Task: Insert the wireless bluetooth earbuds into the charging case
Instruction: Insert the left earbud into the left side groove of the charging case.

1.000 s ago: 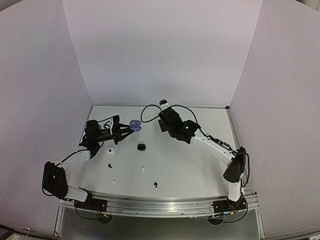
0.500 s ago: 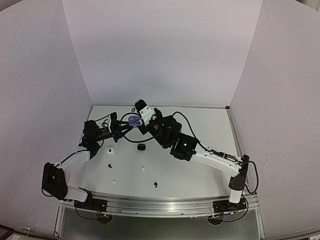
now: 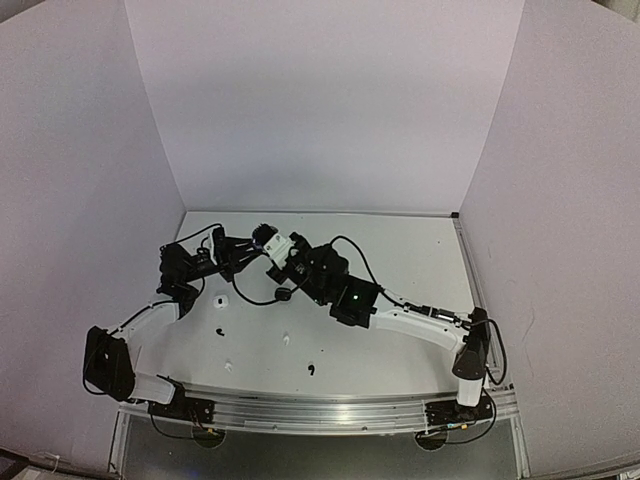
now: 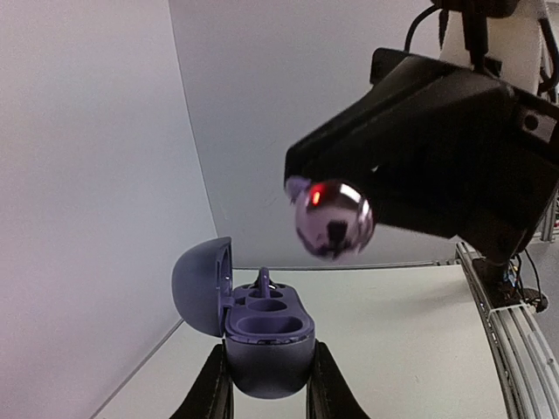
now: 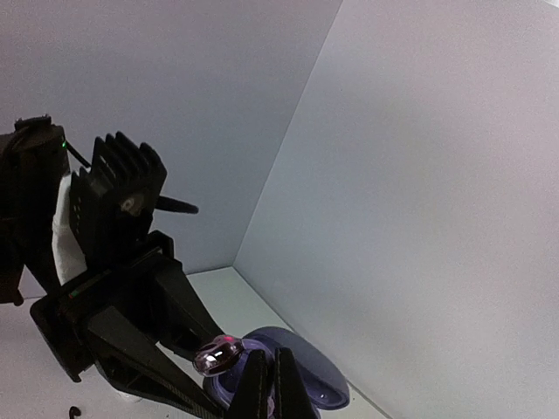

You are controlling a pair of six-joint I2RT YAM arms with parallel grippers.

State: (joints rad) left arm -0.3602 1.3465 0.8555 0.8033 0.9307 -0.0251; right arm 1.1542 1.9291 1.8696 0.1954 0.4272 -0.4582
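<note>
My left gripper (image 4: 268, 356) is shut on the purple charging case (image 4: 266, 336) and holds it upright above the table. Its lid (image 4: 201, 284) hangs open to the left. A purple stem (image 4: 262, 284) stands in the far cavity, and the near cavities look empty. My right gripper (image 5: 271, 358) is shut, with a shiny silvery earbud (image 4: 332, 218) showing a red light at its tips. The earbud (image 5: 218, 353) hovers just above the case (image 5: 319, 375) without touching it. In the top view the right wrist (image 3: 280, 247) covers the case, next to the left gripper (image 3: 240, 256).
A small black case (image 3: 283, 295) and a white case (image 3: 222, 300) lie on the table. Loose buds lie nearer the front, one black (image 3: 218, 330), one white (image 3: 287, 340) and another black (image 3: 312, 370). The back and left walls stand close behind both grippers.
The right arm has swung left from the back middle until its tips hang over the case in the left gripper. The left gripper has shifted slightly left, still holding the case.
</note>
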